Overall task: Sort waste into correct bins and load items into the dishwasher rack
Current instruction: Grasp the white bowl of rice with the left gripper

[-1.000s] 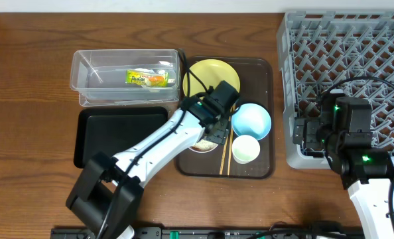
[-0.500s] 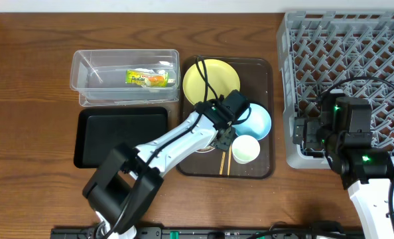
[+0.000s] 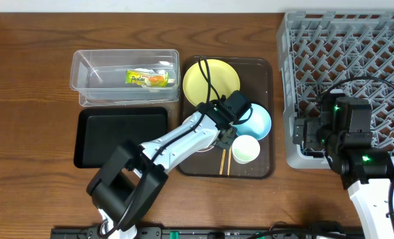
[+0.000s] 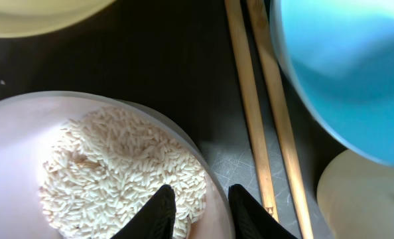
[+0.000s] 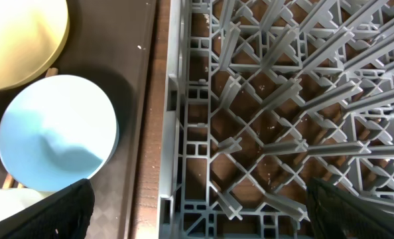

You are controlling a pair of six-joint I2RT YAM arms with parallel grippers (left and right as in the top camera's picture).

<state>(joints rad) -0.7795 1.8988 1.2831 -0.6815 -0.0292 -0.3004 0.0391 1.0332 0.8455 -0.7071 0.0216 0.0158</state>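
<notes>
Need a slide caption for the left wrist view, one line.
Left gripper straddling the rim of the white bowl of rice, chopsticks alongside on the brown tray.

Setting: a robot test bench dressed as a kitchen clean-up, not a working kitchen. Evidence: two robot arms, left (image 3: 170, 141) and right (image 3: 369, 176), work at a bare wooden table (image 3: 24, 79). The right one carries a loose black cable (image 3: 376, 80) and green status lights (image 3: 337, 106). Kitchen props stand straight on the tabletop: a grey dishwasher rack (image 3: 343, 40), a brown serving tray (image 3: 263, 73) holding a yellow plate (image 3: 217, 74) and a blue bowl (image 3: 257, 121), a clear tub (image 3: 91, 66) and a black tray (image 3: 91, 136).
</notes>
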